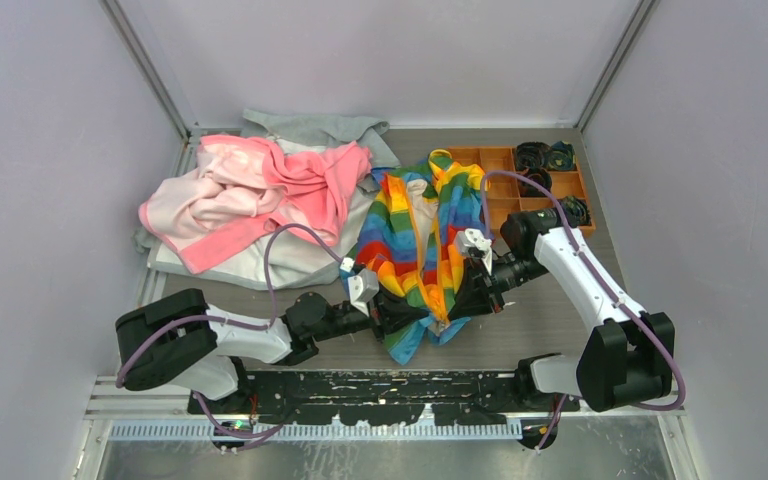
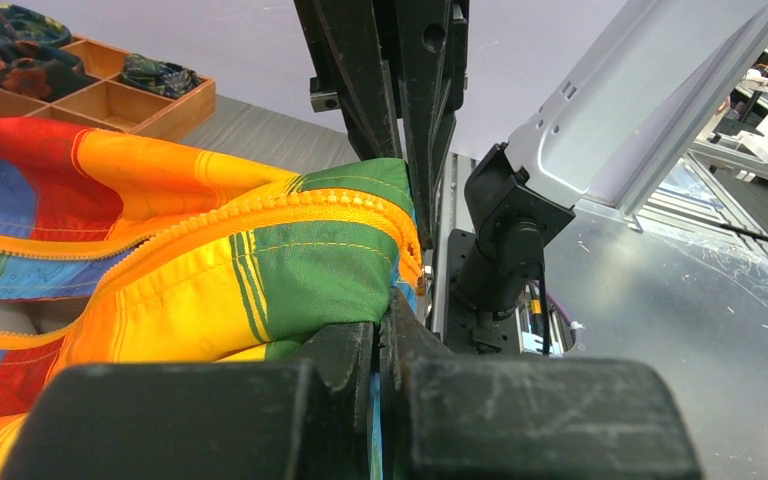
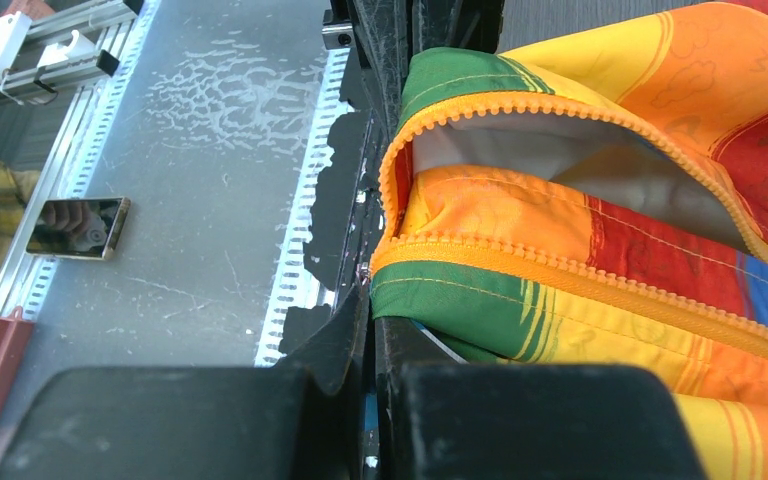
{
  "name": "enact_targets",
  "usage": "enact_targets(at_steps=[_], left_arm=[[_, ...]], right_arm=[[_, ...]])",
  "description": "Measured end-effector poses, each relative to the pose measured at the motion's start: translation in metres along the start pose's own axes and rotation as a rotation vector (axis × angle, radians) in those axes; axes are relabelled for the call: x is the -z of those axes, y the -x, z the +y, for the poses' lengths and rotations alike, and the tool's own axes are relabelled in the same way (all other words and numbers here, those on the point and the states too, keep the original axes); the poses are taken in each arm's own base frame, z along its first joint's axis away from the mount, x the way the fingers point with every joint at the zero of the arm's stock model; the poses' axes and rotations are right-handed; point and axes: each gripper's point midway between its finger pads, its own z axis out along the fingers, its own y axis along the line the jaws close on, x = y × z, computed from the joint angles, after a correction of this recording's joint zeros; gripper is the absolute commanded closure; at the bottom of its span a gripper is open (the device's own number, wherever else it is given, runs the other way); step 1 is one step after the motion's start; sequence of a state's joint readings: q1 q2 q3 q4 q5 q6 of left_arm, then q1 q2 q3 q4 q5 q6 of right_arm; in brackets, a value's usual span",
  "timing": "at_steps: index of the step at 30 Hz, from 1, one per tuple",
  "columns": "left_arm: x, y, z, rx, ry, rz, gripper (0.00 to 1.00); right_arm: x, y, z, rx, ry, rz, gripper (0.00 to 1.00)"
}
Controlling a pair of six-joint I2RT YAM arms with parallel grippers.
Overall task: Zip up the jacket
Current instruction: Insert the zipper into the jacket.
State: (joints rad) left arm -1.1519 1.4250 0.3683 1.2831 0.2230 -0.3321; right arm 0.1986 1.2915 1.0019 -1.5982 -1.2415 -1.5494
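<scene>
Here, our left gripper [image 1: 407, 318] clamped on the small rainbow-striped soft jacket's [image 1: 410, 225] green hem, our right gripper [image 1: 465, 298] pinching the other front edge, orange zipper [image 3: 560, 282] open.

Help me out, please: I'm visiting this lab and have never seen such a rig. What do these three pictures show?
These are two robot arms bolted at the near edge of a table. The wide picture comes from a fixed camera above and behind them. The other two come from a camera on each wrist, looking along that arm's own fingers. On the table lie a rainbow-striped jacket, a pink garment, a grey garment behind it, and an orange tray holding dark rolled cloth. The left gripper and the right gripper are each shut on the jacket's green bottom edge, near its orange zipper, whose two rows of teeth are apart.
</scene>
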Motion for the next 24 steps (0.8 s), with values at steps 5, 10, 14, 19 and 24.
enact_targets(at_steps=[5,10,14,19,24], left_arm=[[0.0016,-0.0021,0.0016,0.000,0.009,0.004,1.00],[0.0016,-0.0021,0.0016,0.001,0.009,0.004,1.00],[0.0016,-0.0020,0.0014,0.001,0.008,0.004,1.00],[0.0016,-0.0018,0.0013,0.001,0.008,0.003,1.00],[0.0015,-0.0014,0.0012,0.001,0.007,0.001,1.00]], right_arm=[[-0.0001,0.0003,0.0001,0.000,0.000,-0.001,0.99],[-0.0001,0.0004,0.0000,-0.001,0.000,-0.003,0.99],[-0.0002,0.0004,0.0000,-0.001,0.001,-0.003,0.99],[-0.0002,0.0005,0.0002,-0.003,0.001,-0.003,0.99],[-0.0003,0.0008,0.0003,-0.009,0.000,-0.005,0.99]])
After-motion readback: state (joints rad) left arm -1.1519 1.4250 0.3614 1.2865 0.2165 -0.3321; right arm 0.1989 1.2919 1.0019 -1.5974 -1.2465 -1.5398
